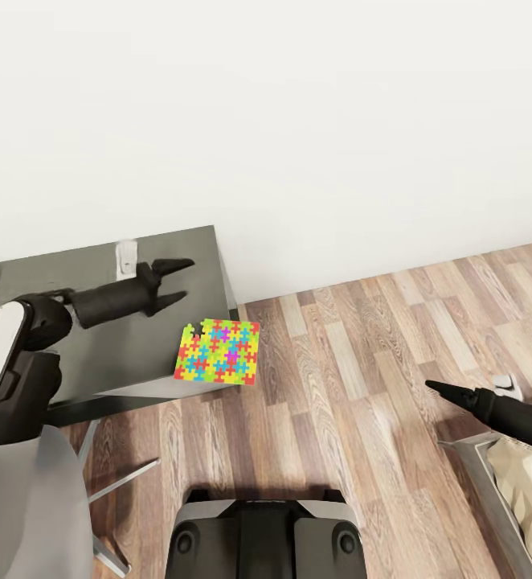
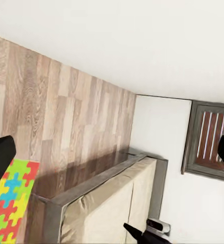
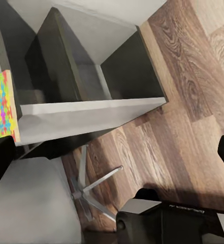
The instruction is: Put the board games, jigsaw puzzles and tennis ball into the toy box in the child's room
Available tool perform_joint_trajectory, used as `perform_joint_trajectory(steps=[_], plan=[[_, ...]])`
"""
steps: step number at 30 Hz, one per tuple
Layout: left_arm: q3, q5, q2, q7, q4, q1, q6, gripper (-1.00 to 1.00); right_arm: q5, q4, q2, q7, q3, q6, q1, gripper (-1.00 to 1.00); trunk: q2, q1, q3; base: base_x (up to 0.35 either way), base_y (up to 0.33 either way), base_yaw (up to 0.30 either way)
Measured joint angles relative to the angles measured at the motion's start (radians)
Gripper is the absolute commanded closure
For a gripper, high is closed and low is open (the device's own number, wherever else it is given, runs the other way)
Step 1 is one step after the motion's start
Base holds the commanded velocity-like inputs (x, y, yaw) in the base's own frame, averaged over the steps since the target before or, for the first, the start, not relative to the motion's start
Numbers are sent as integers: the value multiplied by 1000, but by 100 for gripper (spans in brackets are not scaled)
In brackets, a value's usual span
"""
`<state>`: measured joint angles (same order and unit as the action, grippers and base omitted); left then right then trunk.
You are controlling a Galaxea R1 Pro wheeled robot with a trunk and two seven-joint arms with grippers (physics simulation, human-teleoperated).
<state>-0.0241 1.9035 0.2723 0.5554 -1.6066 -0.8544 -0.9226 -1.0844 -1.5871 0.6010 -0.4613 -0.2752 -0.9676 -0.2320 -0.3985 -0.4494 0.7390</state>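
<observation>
Below me, in the head view, my left end effector [image 1: 178, 281] hovers over the dark grey worktop [image 1: 97, 354] with its two black fingers spread apart and nothing between them. Just beside it, toward the worktop's near corner, lies the thin rectangular jigsaw puzzle [image 1: 218, 352] of interlocking yellow, pink, green, blue and orange pieces. It lies flat and juts out past the worktop's edge above the wood-plank floor [image 1: 362, 386]. One piece looks missing at its upper left corner. My left wrist view catches a corner of that same sheet at the picture's edge, next to one dark fingertip [image 2: 0, 157].

My right end effector [image 1: 439, 389] is well apart from the puzzle, out over the floor, pointing toward the worktop. From the head view I see a single dark tapering tip, and the right wrist view has fingers at opposite edges of the picture, so I read it as wide and holding nothing.

Near my right arm is the corner of the bed [image 1: 523, 482], a grey frame with a beige cover. A small white object [image 1: 126, 257] seen against the worktop is the camera on my left arm's wrist.
</observation>
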Motion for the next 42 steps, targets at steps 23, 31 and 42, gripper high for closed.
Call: perform_joint_trajectory(steps=[23, 31, 42], plan=[[-96, -6, -89, -430, -2, 41, -24, -100, 58, 454, -4, -68, 202, 1, -349, -100, 0, 0, 0, 0, 0, 0], [-162, -6, -136, -403, -2, 23, -28, -100, 66, 670, -24, -58, 261, 5, -489, -100, 0, 0, 0, 0, 0, 0], [-195, -7, -204, -392, -3, -16, -52, -100, 81, 761, -47, -112, 321, 19, -559, -100, 0, 0, 0, 0, 0, 0]])
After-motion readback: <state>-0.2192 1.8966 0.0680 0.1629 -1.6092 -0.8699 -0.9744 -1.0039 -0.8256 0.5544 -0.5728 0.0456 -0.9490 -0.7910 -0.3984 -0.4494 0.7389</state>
